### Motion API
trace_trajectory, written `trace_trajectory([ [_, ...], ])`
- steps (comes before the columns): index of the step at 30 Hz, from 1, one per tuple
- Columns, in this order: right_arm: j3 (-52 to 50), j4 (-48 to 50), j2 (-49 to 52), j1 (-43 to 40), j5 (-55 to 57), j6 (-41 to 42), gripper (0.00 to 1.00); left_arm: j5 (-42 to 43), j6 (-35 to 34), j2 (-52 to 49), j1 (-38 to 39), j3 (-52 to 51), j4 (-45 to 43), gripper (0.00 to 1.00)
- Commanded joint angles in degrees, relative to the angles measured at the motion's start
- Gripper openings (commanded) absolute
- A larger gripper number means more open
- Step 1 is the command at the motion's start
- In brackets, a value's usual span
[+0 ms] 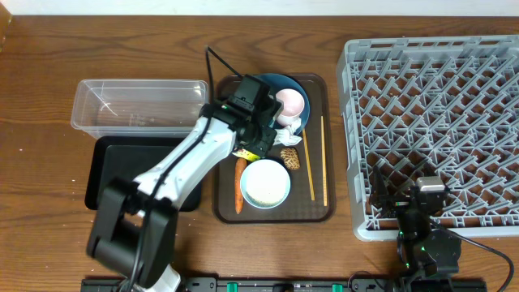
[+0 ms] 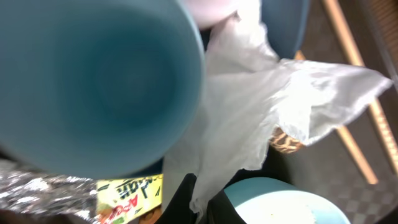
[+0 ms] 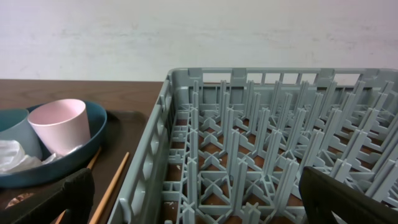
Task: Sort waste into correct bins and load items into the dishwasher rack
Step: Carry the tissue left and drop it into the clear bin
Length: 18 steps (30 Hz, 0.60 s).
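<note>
My left gripper (image 1: 265, 139) (image 2: 203, 202) is over the brown serving tray and is shut on the white crumpled paper (image 2: 261, 106) (image 1: 290, 128). Next to it are the light blue cup (image 2: 93, 81), the pinkish-white cup (image 1: 290, 101) and the dark blue plate (image 1: 280, 82). The silver-yellow wrapper (image 2: 118, 193), brown lump (image 1: 289, 156), carrot (image 1: 240, 185), white bowl (image 1: 265, 183) and two chopsticks (image 1: 309, 166) lie on the tray. My right gripper (image 1: 427, 203) (image 3: 199, 199) is open and empty over the front edge of the grey dishwasher rack (image 1: 438, 113) (image 3: 280, 124).
The clear tub (image 1: 138, 105) stands left of the brown serving tray (image 1: 324, 212), with the black tray (image 1: 122, 174) in front of it. The rack fills the right side of the wooden table. The right wrist view shows the pink cup (image 3: 59, 124) on the plate (image 3: 93, 143).
</note>
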<state>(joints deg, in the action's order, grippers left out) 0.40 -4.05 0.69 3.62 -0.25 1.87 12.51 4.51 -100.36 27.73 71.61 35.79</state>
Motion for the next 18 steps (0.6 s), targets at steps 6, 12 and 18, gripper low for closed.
trace_trajectory([
  [6,-0.09,-0.22,-0.26,-1.55,-0.02,-0.68,0.99,-1.7,-0.37,16.92,-5.03,1.18,-1.22,0.06],
  [12,-0.09,-0.22,-0.26,-1.55,-0.02,-0.68,0.99,-12.0,-0.37,23.82,-12.48,1.16,-2.23,0.06],
  [18,-0.09,-0.22,-0.26,-1.55,-0.02,-0.68,0.99,-16.55,-0.37,23.5,-21.2,1.14,-5.7,0.06],
])
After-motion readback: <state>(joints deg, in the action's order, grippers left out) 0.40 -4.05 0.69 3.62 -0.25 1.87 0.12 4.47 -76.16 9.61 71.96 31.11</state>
